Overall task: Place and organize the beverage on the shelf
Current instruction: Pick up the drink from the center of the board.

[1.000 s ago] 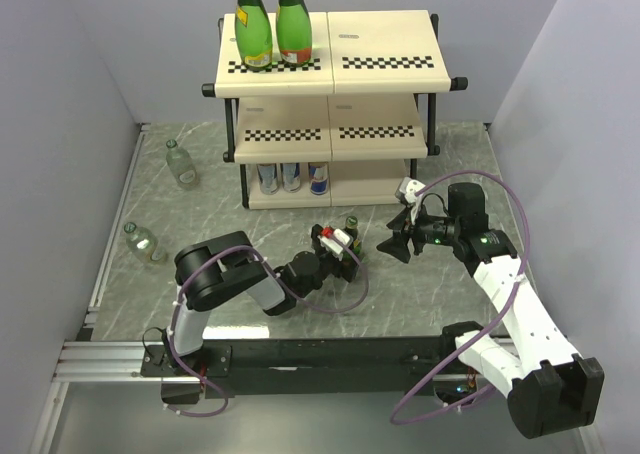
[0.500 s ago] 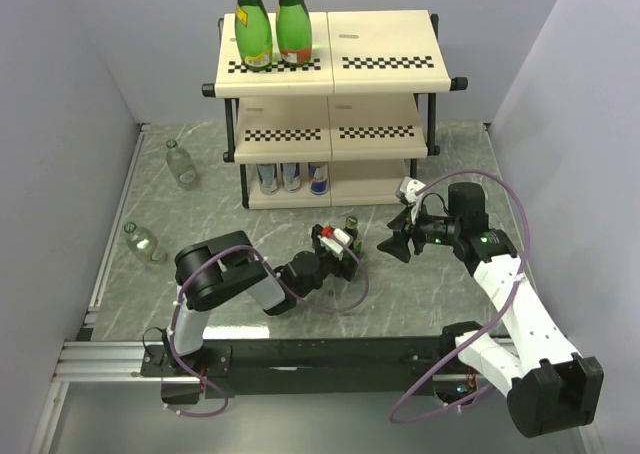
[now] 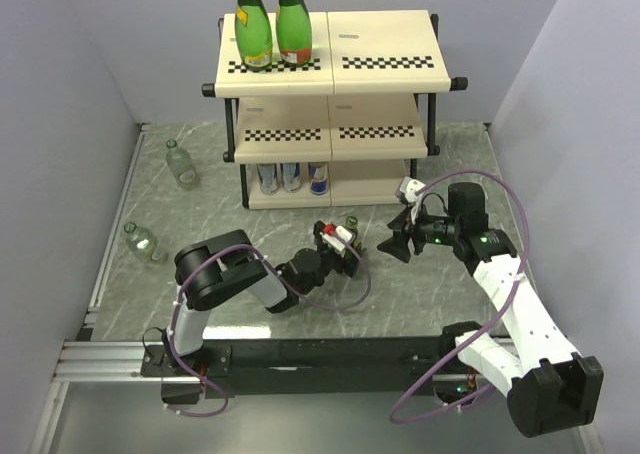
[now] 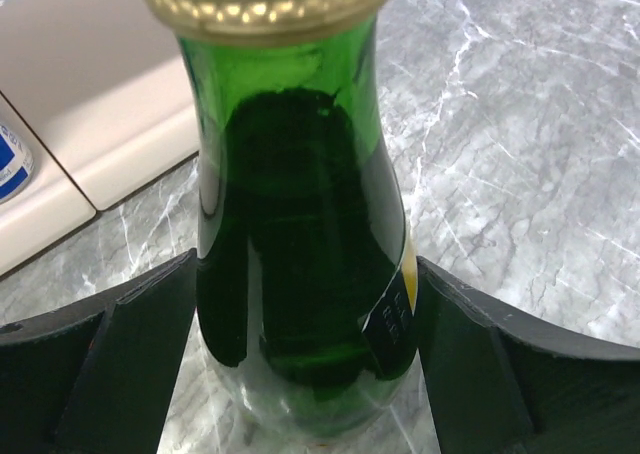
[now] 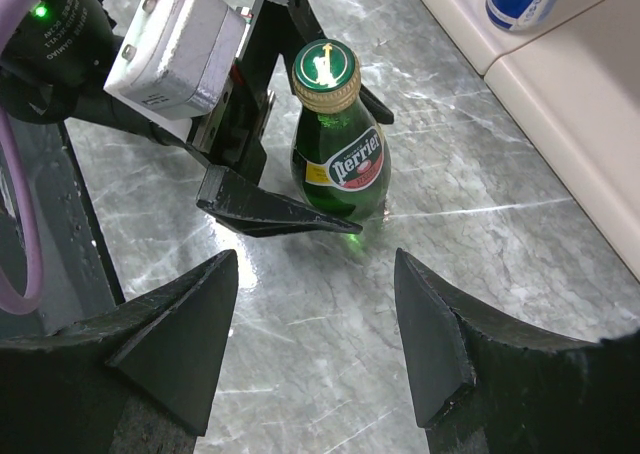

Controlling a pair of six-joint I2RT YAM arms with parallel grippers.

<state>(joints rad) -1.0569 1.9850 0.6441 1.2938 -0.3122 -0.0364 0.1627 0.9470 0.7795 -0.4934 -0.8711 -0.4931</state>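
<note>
A small green Perrier bottle (image 3: 350,228) with a gold cap stands upright on the marble table in front of the shelf (image 3: 385,69). My left gripper (image 3: 343,242) is closing around the bottle low on its body (image 4: 300,254), with a finger at each side. The right wrist view shows the bottle (image 5: 340,164) with the left gripper's finger (image 5: 270,214) beside it. My right gripper (image 3: 392,244) is open and empty, just right of the bottle, its jaws wide apart over bare table (image 5: 315,274).
Two tall green bottles (image 3: 273,29) stand on the shelf's top tier at the left. Three cans (image 3: 292,177) stand on the bottom tier. Two clear bottles (image 3: 180,164) (image 3: 143,242) stand on the table at the left. Grey walls close in both sides.
My left gripper has shifted very slightly to the right. The right arm has hardly moved.
</note>
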